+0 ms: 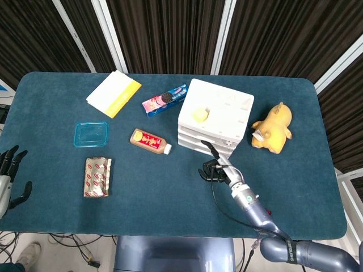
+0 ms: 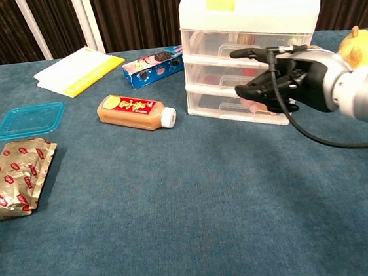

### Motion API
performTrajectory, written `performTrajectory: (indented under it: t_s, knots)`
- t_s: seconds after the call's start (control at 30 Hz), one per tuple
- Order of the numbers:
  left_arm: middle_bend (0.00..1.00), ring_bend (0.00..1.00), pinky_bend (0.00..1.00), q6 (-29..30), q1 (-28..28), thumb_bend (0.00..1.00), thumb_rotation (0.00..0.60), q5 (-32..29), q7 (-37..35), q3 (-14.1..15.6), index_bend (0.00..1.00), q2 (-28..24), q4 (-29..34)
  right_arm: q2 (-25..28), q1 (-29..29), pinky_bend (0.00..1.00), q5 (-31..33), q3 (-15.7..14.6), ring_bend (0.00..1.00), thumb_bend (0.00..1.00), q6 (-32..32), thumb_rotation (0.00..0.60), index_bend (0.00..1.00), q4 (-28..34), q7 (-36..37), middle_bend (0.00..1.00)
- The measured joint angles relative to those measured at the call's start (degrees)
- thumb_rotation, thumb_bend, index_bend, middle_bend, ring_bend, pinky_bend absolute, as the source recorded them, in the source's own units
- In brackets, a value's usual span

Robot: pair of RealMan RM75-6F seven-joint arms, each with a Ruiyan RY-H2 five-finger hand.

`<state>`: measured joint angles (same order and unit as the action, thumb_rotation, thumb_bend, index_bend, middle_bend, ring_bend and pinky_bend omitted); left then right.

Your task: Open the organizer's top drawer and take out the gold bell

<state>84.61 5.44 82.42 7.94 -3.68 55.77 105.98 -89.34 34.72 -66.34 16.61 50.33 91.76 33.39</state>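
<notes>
Leftmost, the black left hand (image 1: 10,175) sits at the edge of the blue-clothed table (image 1: 170,187), its fingers spread apart and holding nothing; only the head view shows it. Next come a crinkled foil snack packet with red print (image 2: 14,179) and, behind it, a flat translucent blue square lid (image 2: 29,120). Farther back lies a white and yellow folded cloth (image 2: 72,72). Toward the middle, an orange-brown bottle with a white cap (image 2: 136,112) lies on its side, and a blue box of sandwich cookies (image 2: 153,65) rests behind it, just beside the organizer.

Right of centre stands the white translucent three-drawer plastic organizer (image 2: 250,12), a small yellow note (image 1: 199,115) stuck on its lid. All three drawers are pushed in. The top drawer (image 2: 213,40) holds a dim gold-brown shape behind its front, likely the gold bell (image 2: 247,38), though the plastic blurs it.

The black right hand (image 2: 276,79) hovers in front of the drawers at about middle-drawer height. One finger reaches out straight toward the top drawer's front, the others are curled loosely, and nothing is in its grasp. Whether the fingertip touches the drawer cannot be told. A black cable loops below the silver wrist.

Farthest right, a yellow plush animal toy (image 1: 272,127) lies on the table, apart from the organizer.
</notes>
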Motion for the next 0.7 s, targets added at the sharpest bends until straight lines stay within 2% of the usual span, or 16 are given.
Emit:
performTrajectory:
  t_s: [0.17,0.7]
  knots:
    - [0.0,0.0,0.0,0.1,0.0,0.42,0.6,-0.3,-0.2,-0.1,0.07,-0.2,-0.1,-1.3,1.1,0.98,0.8,0.9,0.94,0.59,-0.9,0.6,0.0,-1.6,-0.3,0.83]
    - [0.0,0.0,0.0,0.1,-0.1,0.42,0.6,-0.4,0.2,-0.1,0.07,-0.2,-0.2,-3.3,1.1,0.98,1.9,2.3,0.94,0.62,-1.4,0.6,0.0,-3.7,2.3,0.84]
